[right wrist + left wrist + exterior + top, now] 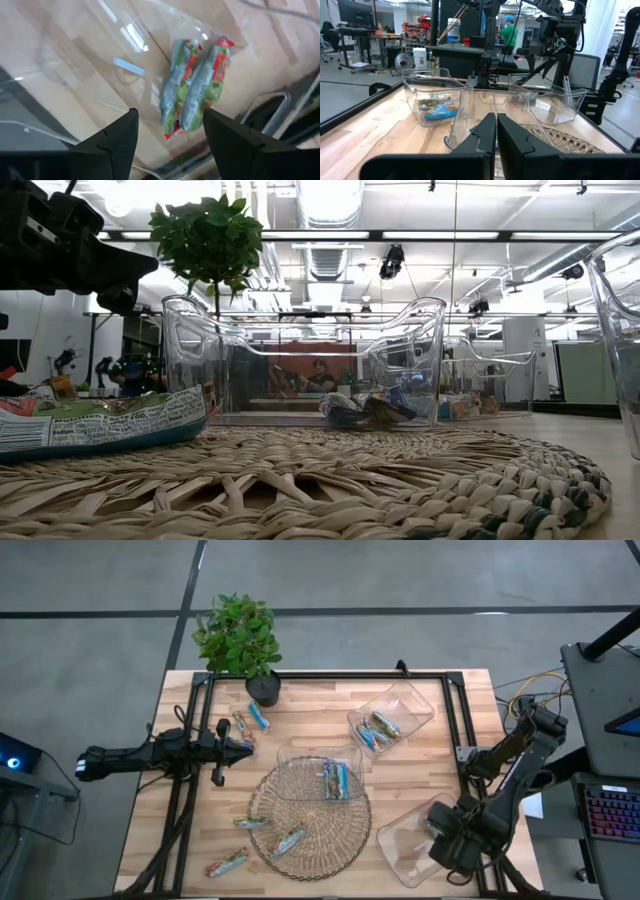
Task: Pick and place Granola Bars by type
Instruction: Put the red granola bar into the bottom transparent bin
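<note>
bars (335, 780) are spread out: two red-green ones (197, 87) lie side by side in the near-right tray (405, 845), blue ones in the centre tray (300, 765) and the far tray (415, 705), and loose ones lie on the mat (340, 840) and the surface (420, 775) near the plant (238, 635). we see the right tool (170, 135) spread and empty just above the two red-green bars. the left tool (243, 748) is pressed together, empty, hovering by the loose bars at the far left. risk, as we judge it: lifting out, the right tool's fingers could clip the tray wall and shift the tray. loose bars sit close together, so a pick could drag a neighbour or mix types.
</note>
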`<state>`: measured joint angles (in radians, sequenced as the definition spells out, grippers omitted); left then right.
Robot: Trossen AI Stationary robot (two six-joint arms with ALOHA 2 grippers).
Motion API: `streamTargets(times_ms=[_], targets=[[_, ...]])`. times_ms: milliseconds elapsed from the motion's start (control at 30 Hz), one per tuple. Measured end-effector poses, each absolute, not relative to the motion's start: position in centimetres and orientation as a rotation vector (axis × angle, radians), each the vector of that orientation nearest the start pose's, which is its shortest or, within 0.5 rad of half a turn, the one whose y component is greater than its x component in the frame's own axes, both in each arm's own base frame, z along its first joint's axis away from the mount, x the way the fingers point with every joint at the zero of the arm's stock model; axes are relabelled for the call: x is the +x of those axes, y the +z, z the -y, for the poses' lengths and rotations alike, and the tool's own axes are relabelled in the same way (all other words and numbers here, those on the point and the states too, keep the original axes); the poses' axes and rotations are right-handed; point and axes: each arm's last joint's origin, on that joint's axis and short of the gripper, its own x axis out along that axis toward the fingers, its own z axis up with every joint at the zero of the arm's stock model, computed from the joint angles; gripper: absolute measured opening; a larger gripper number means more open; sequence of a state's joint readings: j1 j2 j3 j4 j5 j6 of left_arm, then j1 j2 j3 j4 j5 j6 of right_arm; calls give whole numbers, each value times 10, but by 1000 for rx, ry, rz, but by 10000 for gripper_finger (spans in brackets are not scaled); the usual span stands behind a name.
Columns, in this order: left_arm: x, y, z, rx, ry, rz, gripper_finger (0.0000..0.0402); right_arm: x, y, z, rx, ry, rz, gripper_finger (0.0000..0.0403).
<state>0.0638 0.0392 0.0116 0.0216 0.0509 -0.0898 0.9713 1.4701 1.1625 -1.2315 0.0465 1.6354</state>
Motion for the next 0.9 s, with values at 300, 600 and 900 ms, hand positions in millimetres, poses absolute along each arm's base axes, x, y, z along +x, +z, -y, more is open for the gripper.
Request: streamTargets(times_ms=[300, 600, 900], targets=[[99, 167, -5, -90, 13, -5, 0, 152, 266, -203, 559, -490, -1348, 212], [99, 166, -5, -90, 13, -6, 0, 164, 266, -194, 541, -492, -1344, 212], [99, 167, -5, -83, 13, -4, 0, 176, 270, -183, 308, -530, -979, 212]])
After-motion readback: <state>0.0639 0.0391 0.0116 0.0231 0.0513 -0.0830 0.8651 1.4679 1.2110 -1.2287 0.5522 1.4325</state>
